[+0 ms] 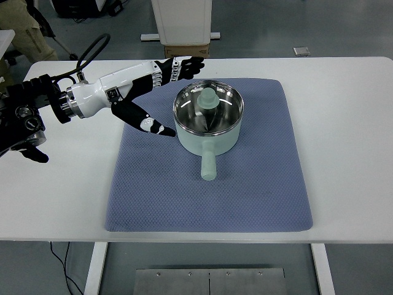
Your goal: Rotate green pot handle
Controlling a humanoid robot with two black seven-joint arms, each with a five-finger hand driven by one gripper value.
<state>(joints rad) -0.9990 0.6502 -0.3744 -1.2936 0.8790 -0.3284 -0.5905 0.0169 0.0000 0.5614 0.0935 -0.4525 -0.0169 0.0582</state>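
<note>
My left hand [147, 92], fingers spread and empty, hovers just left of the green pot [208, 120]; its handle [209, 164] points toward me.
</note>
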